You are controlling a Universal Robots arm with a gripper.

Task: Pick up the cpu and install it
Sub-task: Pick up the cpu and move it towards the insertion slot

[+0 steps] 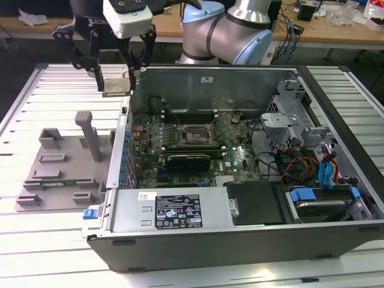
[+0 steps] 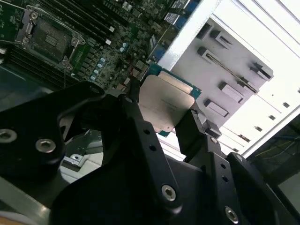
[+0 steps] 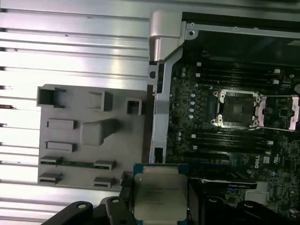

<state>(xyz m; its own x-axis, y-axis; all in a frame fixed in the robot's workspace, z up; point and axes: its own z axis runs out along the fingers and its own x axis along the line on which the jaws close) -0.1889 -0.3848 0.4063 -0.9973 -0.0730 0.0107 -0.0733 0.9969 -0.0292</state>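
Observation:
My gripper (image 1: 116,84) hangs in the air above the case's corner on the exterior view's left, shut on the cpu (image 1: 116,86), a flat square chip with a silver-grey metal top. Both wrist views show the cpu (image 2: 166,104) (image 3: 160,196) held flat by its edges between the black fingers (image 2: 200,127). The dark square socket (image 1: 195,135) with its metal frame lies open on the green motherboard inside the case, to the exterior view's right of the gripper and lower. The socket (image 3: 236,108) (image 2: 49,32) appears bare in both wrist views.
An open computer case (image 1: 240,150) lies on a slatted metal table (image 1: 48,228). A grey parts fixture (image 1: 63,165) with an upright post and a long thin green stick (image 3: 75,163) sits beside the case. Cables and drive bays (image 1: 312,162) crowd the case's other end.

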